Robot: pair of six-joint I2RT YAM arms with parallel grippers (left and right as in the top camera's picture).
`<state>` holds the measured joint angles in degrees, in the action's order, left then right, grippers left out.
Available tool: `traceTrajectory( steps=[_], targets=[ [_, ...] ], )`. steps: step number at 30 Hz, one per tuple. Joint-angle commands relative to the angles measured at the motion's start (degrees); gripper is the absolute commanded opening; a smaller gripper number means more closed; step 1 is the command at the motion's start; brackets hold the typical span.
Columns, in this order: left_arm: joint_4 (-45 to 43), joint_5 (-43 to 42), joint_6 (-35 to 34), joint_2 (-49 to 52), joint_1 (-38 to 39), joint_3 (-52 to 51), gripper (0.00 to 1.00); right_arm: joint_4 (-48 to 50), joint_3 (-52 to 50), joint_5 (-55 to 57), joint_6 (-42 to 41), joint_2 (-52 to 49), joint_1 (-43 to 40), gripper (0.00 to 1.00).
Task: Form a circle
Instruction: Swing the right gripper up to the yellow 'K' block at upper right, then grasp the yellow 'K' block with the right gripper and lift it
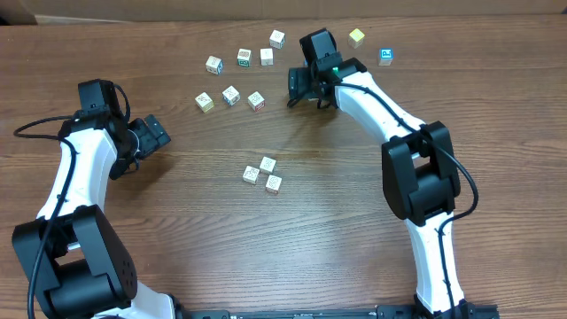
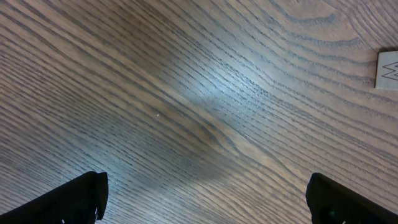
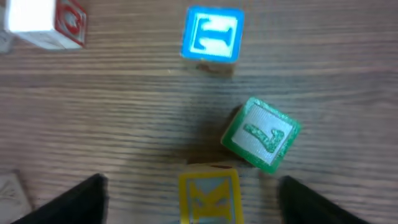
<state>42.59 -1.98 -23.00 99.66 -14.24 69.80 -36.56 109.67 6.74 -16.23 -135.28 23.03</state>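
Little of the circle (image 1: 265, 173) stood yet: three small cubes huddled together, touching, near the middle of the table (image 1: 372, 248). The loose cubes (image 1: 230, 95) lay scattered at about twelve o'clock from it, with two more off at one o'clock.

The right gripper (image 1: 306, 87) hung over that far side, claw unclenched and fingers wide. In its wrist view a yellow-lettered cube (image 3: 208, 196) sat between them at six o'clock, with nothing clamped on it. A green cube (image 3: 261, 134) lay just beside it at one o'clock, and a blue cube (image 3: 212, 34) further off at twelve.

The left gripper (image 2: 208, 202) waited at nine o'clock, equally open over bare wood.

The blocks looked light, hard and smooth, likely to skid or twist. I'd pinch one squarely across two opposite flat faces.
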Motion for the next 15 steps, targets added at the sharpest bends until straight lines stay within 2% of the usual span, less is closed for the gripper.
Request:
traceTrajectory(
  steps=[1, 4, 6, 7, 10, 13, 15],
  targets=[
    [0.02, -0.46, -0.35, 0.37, 0.07, 0.2, 1.0, 0.0, 0.55, -0.17, 1.73, -0.92, -0.24, 0.7],
    [0.02, -0.46, -0.35, 0.37, 0.07, 0.2, 1.0, -0.31, 0.55, -0.17, 1.73, -1.05, -0.24, 0.6],
    [0.02, -0.46, -0.35, 0.37, 0.07, 0.2, 1.0, -0.46, 0.55, -0.17, 1.7, -1.05, -0.24, 0.49],
    [0.02, -0.46, -0.35, 0.37, 0.07, 0.2, 0.99, -0.55, 0.55, -0.17, 1.7, -1.05, -0.24, 0.48],
    [0.02, -0.46, -0.35, 0.37, 0.07, 0.2, 1.0, -1.11, 0.55, -0.17, 1.7, -1.05, -0.24, 0.47],
    [0.02, -0.46, -0.35, 0.37, 0.07, 0.2, 1.0, -1.68, 0.55, -0.17, 1.7, -1.05, -0.24, 0.54],
    [0.02, -0.46, -0.35, 0.37, 0.07, 0.2, 0.99, -1.77, 0.55, -0.17, 1.7, -1.05, -0.26, 0.54]
  ],
)
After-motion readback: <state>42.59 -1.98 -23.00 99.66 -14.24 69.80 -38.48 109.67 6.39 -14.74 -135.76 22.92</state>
